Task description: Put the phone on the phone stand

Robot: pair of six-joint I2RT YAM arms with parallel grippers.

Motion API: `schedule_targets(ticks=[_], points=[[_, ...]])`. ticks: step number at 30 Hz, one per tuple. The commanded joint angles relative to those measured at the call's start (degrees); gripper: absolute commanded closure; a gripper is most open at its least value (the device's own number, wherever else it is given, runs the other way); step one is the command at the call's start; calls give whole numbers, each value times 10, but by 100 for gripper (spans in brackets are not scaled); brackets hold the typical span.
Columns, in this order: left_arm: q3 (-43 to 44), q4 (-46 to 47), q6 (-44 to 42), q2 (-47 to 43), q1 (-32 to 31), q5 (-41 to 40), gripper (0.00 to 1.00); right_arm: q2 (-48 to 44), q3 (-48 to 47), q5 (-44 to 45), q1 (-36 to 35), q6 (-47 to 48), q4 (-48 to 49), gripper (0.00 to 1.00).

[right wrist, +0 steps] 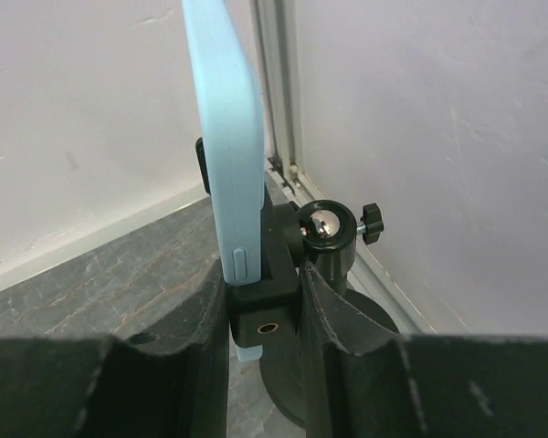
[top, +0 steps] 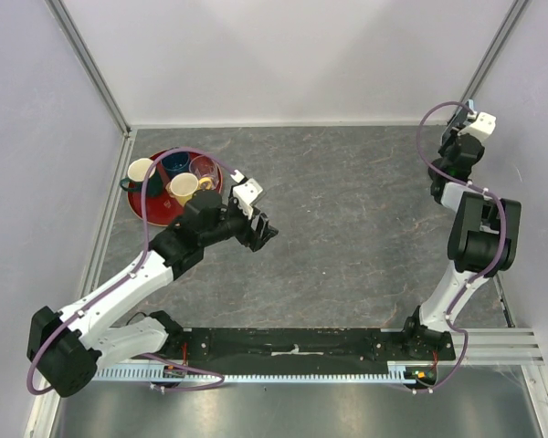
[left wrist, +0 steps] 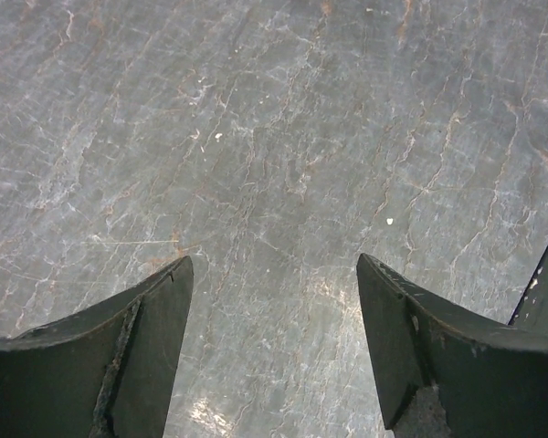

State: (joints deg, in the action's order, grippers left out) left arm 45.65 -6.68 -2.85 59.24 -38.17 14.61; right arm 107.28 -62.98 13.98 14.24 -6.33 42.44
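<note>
The phone (right wrist: 224, 137) stands up in the clamp (right wrist: 265, 306) of the phone stand (right wrist: 333, 255), in the far right corner of the table (right wrist: 119, 274). We think it is light, stiff and slippery, with glass that could crack, so hold its thin blue sides. The right fingers (right wrist: 365, 365) hug the clamp; we cannot tell if they squeeze. The left fingers (left wrist: 119, 356) are apart. We see no writing.

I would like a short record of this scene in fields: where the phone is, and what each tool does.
phone stand: far right corner of the table
phone: upright, lower end in the stand's clamp
right tool: closed around phone and clamp
left tool: open, empty, over the table
red tray: holds cups, far left
</note>
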Motion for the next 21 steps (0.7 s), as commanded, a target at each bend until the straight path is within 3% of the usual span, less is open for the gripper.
schedule_targets(ticks=[1, 6, 21], points=[[17, 37, 23, 17, 5, 16, 22, 23, -50, -138, 13, -22, 29, 100], [17, 37, 32, 22, 5, 18, 23, 42, -52, -233, 37, -52, 53, 100], [2, 54, 29, 29, 19, 38, 23, 67, -98, -306, 53, -40, -17, 100]])
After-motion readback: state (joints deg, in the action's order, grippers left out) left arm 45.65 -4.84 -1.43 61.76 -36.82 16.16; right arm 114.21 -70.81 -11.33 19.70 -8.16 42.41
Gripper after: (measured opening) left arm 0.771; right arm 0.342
